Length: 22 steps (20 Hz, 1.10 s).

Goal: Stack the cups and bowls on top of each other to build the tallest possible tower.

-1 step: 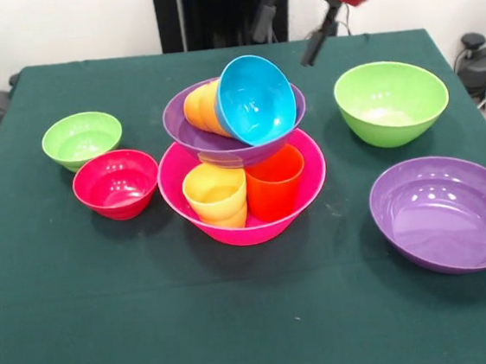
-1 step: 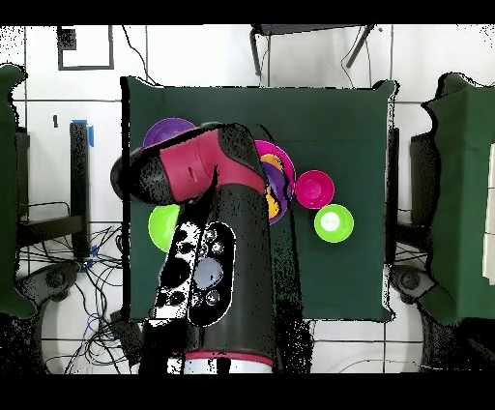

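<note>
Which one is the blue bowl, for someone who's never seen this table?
Find the big hot-pink bowl mid-table; a purple bowl sits atop the cups inside it. The blue bowl rests in that purple one, tipped on its side, opening facing the camera. It is the only blue thing there.

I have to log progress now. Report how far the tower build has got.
Done: the large hot-pink plastic bowl holds a yellow-orange plastic cup and a red-orange plastic cup; a purple bowl rests on them, with an orange cup and a tilted blue bowl inside.

In hand: nothing visibly.

Left: the small green bowl, red bowl, larger green bowl and second purple bowl.
</note>
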Each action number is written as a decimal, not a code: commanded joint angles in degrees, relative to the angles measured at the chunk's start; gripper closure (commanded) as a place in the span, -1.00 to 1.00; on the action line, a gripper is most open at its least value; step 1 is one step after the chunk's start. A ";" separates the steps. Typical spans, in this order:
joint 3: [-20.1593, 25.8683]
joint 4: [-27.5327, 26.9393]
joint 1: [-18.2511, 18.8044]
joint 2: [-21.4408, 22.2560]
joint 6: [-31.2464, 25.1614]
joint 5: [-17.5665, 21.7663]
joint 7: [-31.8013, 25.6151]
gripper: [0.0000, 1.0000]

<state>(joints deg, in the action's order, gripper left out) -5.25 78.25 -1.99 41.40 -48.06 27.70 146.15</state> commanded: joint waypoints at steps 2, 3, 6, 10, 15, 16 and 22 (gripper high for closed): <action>6.39 13.50 3.67 1.70 8.69 1.49 -10.45 -1.00; 6.37 14.18 3.86 1.96 9.16 1.74 -10.39 -1.00; 6.30 15.89 4.23 2.41 10.47 2.42 -10.11 -1.00; 6.00 16.05 4.10 0.56 13.56 3.78 -8.02 -1.00; 5.74 15.48 3.59 -0.68 14.88 3.95 -6.86 -1.00; 5.72 15.53 3.58 -0.61 14.78 3.84 -6.95 -1.00; 4.52 14.80 2.53 -1.94 15.54 4.92 -5.73 -1.00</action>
<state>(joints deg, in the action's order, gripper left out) -5.14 89.97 1.67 43.37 -35.86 27.79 146.15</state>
